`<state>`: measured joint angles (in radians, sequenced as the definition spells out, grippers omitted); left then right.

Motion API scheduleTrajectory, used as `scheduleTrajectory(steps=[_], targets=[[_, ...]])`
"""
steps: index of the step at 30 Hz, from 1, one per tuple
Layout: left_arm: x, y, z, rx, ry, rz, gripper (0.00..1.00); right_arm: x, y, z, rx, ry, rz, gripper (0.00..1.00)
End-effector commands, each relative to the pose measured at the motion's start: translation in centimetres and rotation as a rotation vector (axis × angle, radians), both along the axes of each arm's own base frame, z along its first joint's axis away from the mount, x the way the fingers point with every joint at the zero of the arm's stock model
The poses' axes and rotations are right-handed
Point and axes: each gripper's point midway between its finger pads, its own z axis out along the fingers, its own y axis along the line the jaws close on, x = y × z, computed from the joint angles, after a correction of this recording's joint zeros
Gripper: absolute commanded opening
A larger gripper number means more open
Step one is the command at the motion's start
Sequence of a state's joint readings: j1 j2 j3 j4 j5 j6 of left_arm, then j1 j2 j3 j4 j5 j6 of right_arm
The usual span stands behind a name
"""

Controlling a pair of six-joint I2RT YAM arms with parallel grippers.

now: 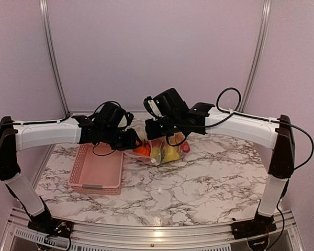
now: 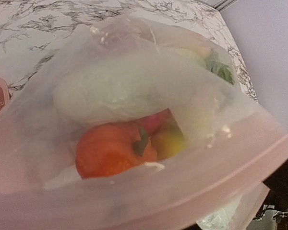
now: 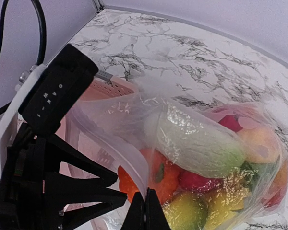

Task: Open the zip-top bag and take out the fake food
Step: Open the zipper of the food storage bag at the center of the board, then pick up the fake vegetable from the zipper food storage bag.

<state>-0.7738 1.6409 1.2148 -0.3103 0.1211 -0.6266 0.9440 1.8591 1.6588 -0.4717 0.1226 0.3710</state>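
The zip-top bag (image 1: 167,152) lies on the marble table between both grippers, its mouth pulled apart. My right gripper (image 3: 146,213) is shut on one rim of the mouth. My left gripper (image 1: 136,142) is opening at the mouth; its black fingers show in the right wrist view (image 3: 116,189). In the left wrist view the bag (image 2: 134,57) fills the frame and hides my own fingers; the zip strip (image 2: 230,177) runs across the bottom. The fake food is inside: an orange piece (image 3: 168,175), a whitish-green vegetable (image 3: 201,143), red and yellow fruits.
The pink perforated basket (image 1: 97,170) stands on the table just left of the bag, under the left arm; it also shows in the right wrist view (image 3: 110,88). Pale walls close the back and sides.
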Motion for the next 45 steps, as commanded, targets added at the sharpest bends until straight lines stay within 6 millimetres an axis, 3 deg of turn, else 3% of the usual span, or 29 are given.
scheduleTrajectory(steps=[1,8,19,30,39,45], targets=[[1.1,-1.1,0.4,0.01,-0.067,0.008,0.33,0.0,0.3,1.7,0.034,-0.021,-0.017,0.0],[1.9,-0.5,-2.0,0.113,-0.067,0.074,0.47,-0.1,0.0,1.9,0.036,-0.021,-0.033,0.0],[2.3,0.4,-2.6,0.211,-0.109,0.124,0.72,-0.5,-1.4,1.6,0.032,-0.023,-0.064,0.0],[2.6,0.6,-5.0,0.266,-0.075,0.138,0.7,-0.6,-1.4,1.7,0.038,-0.023,-0.061,0.0],[2.8,-0.2,-6.6,0.282,-0.056,0.12,0.81,-1.1,-2.6,0.7,0.019,-0.013,-0.082,0.0],[3.1,-1.3,-7.8,0.277,-0.034,0.101,0.68,-1.5,-3.3,-0.6,-0.009,0.004,-0.087,0.0]])
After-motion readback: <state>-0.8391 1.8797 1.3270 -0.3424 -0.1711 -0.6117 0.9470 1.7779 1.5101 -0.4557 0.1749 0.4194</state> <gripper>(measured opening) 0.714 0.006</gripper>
